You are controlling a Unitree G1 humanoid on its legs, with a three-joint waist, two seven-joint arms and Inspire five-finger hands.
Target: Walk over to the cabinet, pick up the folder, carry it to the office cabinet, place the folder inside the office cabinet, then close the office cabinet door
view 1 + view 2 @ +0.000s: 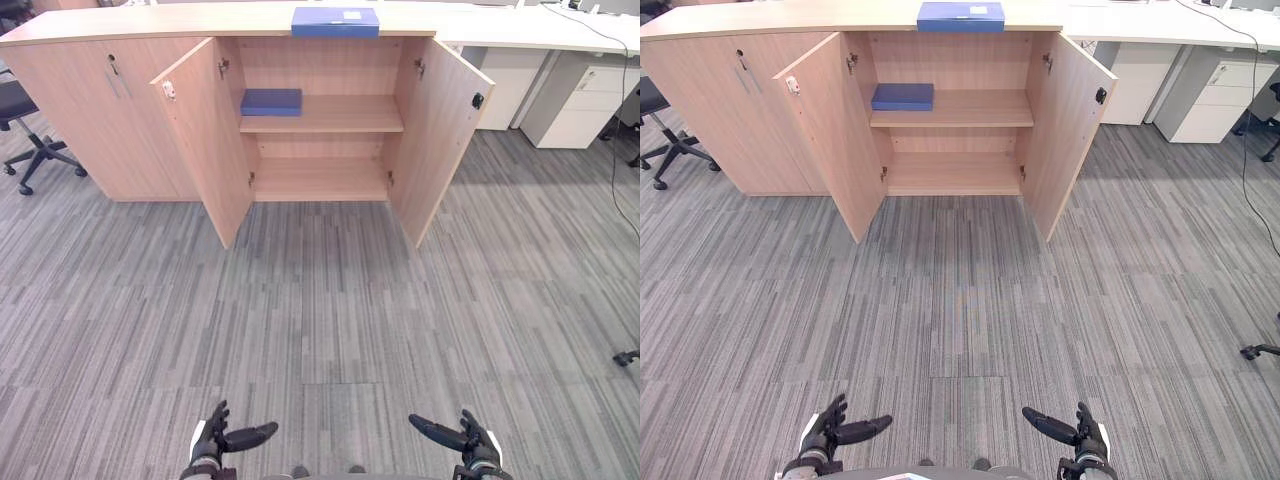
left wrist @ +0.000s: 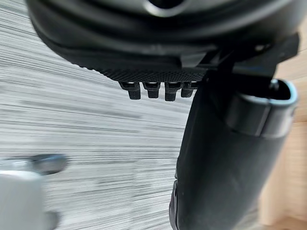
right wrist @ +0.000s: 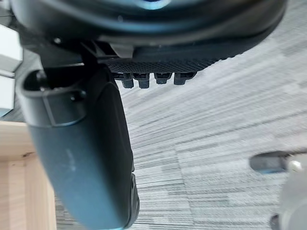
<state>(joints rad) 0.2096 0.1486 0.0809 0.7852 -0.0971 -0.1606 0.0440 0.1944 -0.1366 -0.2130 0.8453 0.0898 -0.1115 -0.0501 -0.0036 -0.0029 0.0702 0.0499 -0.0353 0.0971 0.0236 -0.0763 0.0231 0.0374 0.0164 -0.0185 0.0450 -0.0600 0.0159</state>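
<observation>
Standing with both doors swung wide, the wooden cabinet (image 1: 320,70) fills the top centre of the frame. Its left door (image 1: 205,140) and right door (image 1: 440,130) angle outward over the grey carpet (image 1: 320,300). A blue folder (image 1: 335,21) lies flat on the cabinet's top, right above the open part and near the front edge. A second blue folder (image 1: 271,101) lies flat at the left end of the middle shelf (image 1: 335,115) inside; the bottom compartment under that shelf holds nothing.

Both hands hang low at the bottom edge of the frame, well apart from the cabinet. The left hand (image 1: 213,440) is at the lower left and the right hand (image 1: 468,438) at the lower right. Each has its fingers relaxed and its thumb stretched toward the middle, and neither grasps anything; the wrist views show carpet past the loose fingers.

A black office chair (image 1: 25,130) stands at the upper left, and a white drawer unit (image 1: 580,100) at the upper right.
</observation>
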